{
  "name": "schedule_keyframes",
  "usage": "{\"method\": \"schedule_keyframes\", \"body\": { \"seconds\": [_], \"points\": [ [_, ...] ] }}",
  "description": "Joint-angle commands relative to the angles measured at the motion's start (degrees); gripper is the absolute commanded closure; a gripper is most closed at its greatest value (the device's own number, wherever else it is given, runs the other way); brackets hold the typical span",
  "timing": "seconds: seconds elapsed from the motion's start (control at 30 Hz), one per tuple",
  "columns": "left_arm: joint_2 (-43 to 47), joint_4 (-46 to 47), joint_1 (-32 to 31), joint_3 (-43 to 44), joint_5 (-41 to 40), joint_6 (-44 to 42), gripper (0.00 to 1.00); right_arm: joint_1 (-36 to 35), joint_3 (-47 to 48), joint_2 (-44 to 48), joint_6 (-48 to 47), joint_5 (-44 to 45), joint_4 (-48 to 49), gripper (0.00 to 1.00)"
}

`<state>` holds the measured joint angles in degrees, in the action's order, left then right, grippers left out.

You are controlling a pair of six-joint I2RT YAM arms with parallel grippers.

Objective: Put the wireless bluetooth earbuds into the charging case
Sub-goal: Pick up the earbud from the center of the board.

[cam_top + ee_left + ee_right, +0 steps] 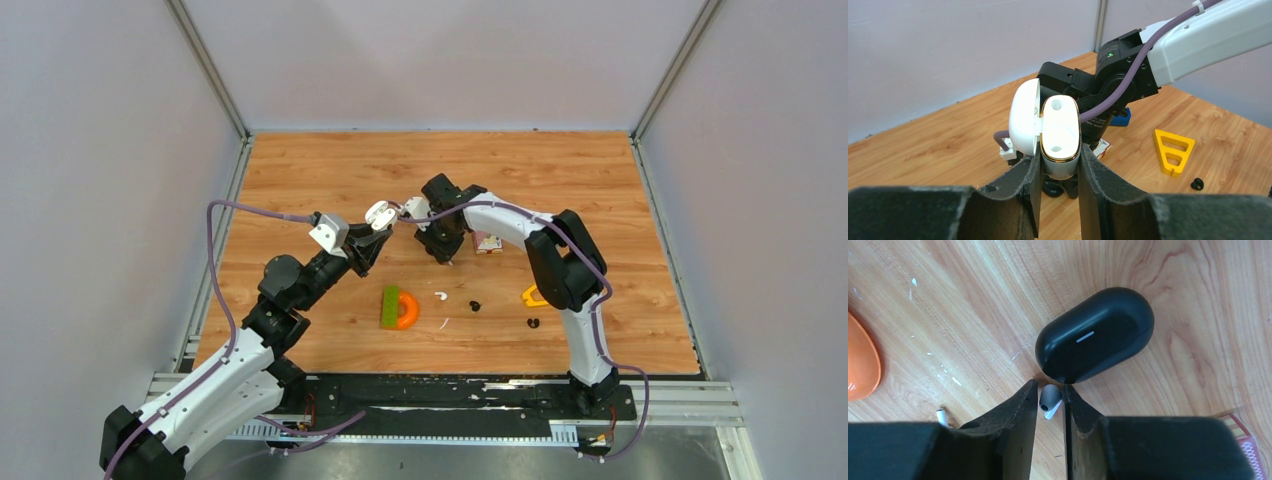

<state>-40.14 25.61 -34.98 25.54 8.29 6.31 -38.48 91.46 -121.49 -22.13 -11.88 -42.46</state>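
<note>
My left gripper (1060, 152) is shut on the white charging case (1060, 132) and holds it above the table with its lid (1024, 117) swung open; the top view shows the case (381, 214) near the right arm. Low over the wood, my right gripper (1049, 390) has its jaws narrowly open around a white earbud (1049, 399) with a grey tip. The earbud rests against the right finger, with a thin gap to the left one. A shut black case (1095, 335) lies just beyond the fingertips. Another white earbud (440, 296) and two black earbuds (474, 304) (533, 323) lie on the table.
A green and orange piece (399, 308) sits left of the loose earbuds and a yellow triangle (533, 296) to their right. A small red and white box (488, 243) lies by the right arm. A thin white sliver (443, 324) lies nearer the front.
</note>
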Motion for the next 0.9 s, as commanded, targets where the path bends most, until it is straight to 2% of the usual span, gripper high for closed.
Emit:
{"method": "schedule_keyframes", "body": {
  "seconds": [0.0,0.3,0.47,0.87],
  "points": [
    [0.2,2.9,0.3,0.1,0.0,0.1,1.00,-1.0,-0.5,0.1,-0.2,2.6,-1.4,0.75],
    [0.1,3.0,0.3,0.1,-0.1,0.3,1.00,-2.2,-1.9,0.2,-1.0,6.3,-1.5,0.79],
    [0.3,3.0,0.3,0.1,-0.1,0.3,1.00,-2.2,-2.6,0.5,-0.9,5.9,-1.7,0.91],
    [-1.2,3.9,0.4,0.3,2.4,0.7,1.00,2.7,-1.3,11.5,1.4,-3.4,-4.4,0.93]
  ]
}}
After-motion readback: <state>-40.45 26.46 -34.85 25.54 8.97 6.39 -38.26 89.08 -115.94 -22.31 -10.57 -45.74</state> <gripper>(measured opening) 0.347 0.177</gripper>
